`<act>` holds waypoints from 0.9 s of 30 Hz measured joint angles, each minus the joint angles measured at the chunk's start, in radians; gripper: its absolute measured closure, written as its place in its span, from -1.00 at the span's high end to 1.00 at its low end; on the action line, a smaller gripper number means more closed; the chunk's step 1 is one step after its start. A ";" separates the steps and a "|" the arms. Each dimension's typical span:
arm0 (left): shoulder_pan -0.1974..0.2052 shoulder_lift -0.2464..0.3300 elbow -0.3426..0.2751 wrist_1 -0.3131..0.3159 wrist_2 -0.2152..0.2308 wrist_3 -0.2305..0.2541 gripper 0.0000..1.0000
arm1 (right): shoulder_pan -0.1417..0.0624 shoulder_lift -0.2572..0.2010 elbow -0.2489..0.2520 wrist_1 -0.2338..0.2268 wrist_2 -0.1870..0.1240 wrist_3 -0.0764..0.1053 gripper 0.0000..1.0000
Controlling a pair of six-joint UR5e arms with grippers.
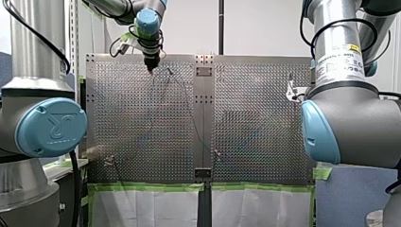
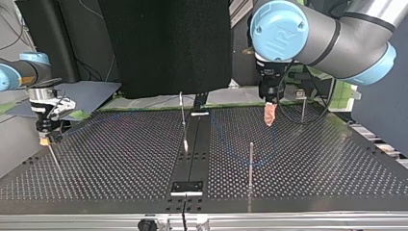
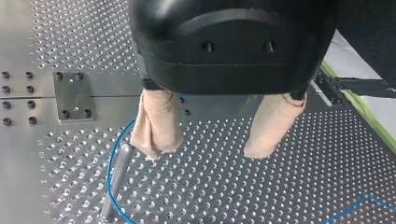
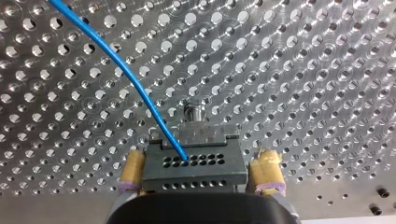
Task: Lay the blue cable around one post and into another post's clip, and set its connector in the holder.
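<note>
In the right wrist view the blue cable runs into a grey connector seated on a small holder on the perforated plate. My right gripper is open, its yellow pads flanking the connector with a thin gap. In the top view this gripper hangs low at the left edge. My left gripper is open with beige pads and nothing between them. A metal post stands beside one pad, with the cable curving around its foot. This gripper hovers high above the plate.
More thin posts stand on the plate: one near the middle, one with a clip by the centre strip, one behind my left gripper. A dark centre strip splits the table. Green tape edges the near side.
</note>
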 joint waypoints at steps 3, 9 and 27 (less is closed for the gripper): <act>-0.001 0.001 0.000 0.004 0.002 -0.003 0.97 | 0.000 0.000 0.000 0.001 0.000 0.000 1.00; -0.009 0.006 -0.021 0.054 0.026 -0.027 0.97 | 0.000 0.000 0.000 0.001 0.000 0.000 1.00; -0.052 0.025 -0.169 0.209 0.174 -0.142 0.97 | 0.000 0.000 0.000 -0.002 0.000 0.000 1.00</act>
